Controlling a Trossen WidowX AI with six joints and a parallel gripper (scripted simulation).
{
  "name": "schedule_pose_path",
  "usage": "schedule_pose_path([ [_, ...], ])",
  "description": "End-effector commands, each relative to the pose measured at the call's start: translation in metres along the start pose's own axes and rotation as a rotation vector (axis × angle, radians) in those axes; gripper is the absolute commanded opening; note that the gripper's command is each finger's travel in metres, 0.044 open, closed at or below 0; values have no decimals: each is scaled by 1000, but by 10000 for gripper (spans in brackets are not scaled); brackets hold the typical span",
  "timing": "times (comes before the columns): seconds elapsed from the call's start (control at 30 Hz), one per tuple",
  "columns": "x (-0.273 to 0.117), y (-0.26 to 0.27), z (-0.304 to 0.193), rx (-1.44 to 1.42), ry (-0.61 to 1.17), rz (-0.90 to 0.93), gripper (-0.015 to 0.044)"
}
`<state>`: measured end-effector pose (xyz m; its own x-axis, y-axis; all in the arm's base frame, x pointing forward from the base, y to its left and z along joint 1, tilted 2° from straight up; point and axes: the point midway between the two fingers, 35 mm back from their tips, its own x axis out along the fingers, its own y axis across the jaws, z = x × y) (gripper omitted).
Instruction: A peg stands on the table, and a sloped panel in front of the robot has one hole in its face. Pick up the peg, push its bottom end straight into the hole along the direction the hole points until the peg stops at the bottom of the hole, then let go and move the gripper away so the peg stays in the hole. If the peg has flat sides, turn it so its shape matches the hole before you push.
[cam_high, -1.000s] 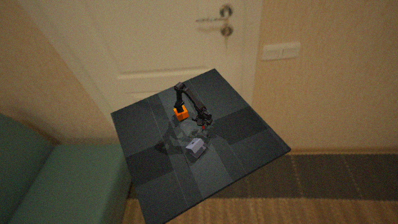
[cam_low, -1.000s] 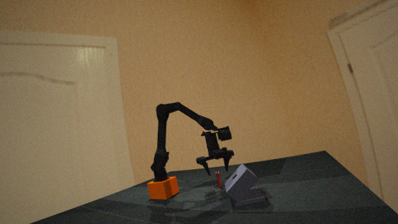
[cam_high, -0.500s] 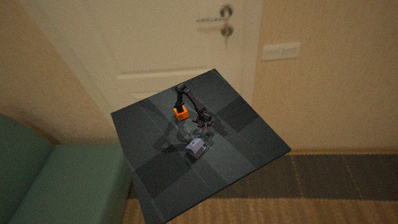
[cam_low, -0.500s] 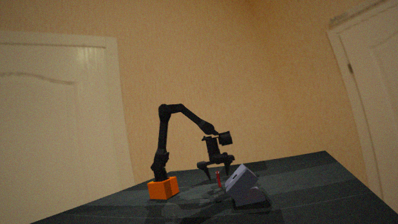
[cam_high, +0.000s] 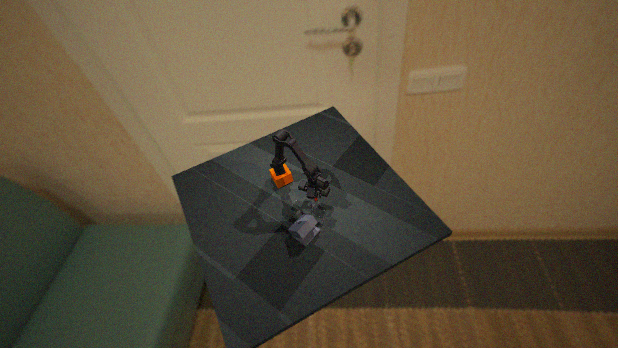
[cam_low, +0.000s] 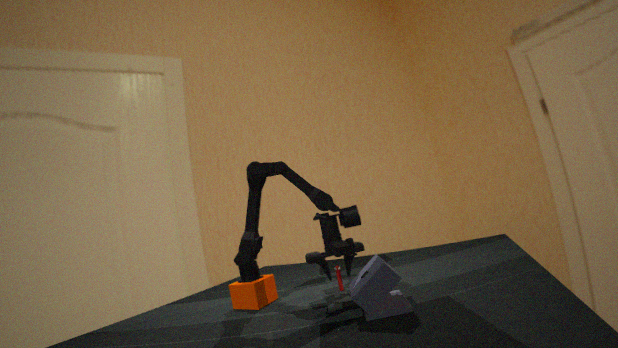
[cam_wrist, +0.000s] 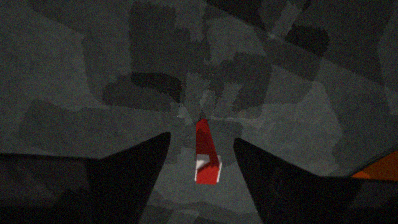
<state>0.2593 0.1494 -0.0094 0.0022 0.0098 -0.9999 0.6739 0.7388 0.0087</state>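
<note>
A slim red peg (cam_high: 316, 199) (cam_low: 340, 280) (cam_wrist: 207, 175) stands upright on the table, with a pale patch near its top end. My gripper (cam_low: 340, 278) (cam_wrist: 202, 139) is open, pointing down, with its two fingers on either side of the peg's upper part. In the wrist view dark gaps of table show between the peg and both fingertips, so neither touches it. The grey-violet sloped panel block (cam_high: 305, 230) (cam_low: 381, 290) stands close beside the peg. Its hole (cam_low: 365, 274) shows as a small dark slot in the sloped face.
The orange arm base (cam_high: 281, 176) (cam_low: 247, 295) stands on the dark table (cam_high: 400, 225) (cam_low: 475, 270), on the other side of the peg from the panel block. A corner of orange (cam_wrist: 382, 167) shows at the right of the wrist view. The arm arches over from the base.
</note>
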Motion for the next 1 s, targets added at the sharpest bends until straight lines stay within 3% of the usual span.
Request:
schedule_pose_path([
  [0.0, -1, 1, 0, 0, 0, 2, 177],
  [0.2, -1, 1, 0, 0, 0, 2, 20],
  [0.3, -1, 1, 0, 0, 0, 2, 0],
  [0.57, -8, 2, 1, 0, 0, 2, 0],
  [0.97, -65, 3, 2, 0, 4, -2, 0],
])
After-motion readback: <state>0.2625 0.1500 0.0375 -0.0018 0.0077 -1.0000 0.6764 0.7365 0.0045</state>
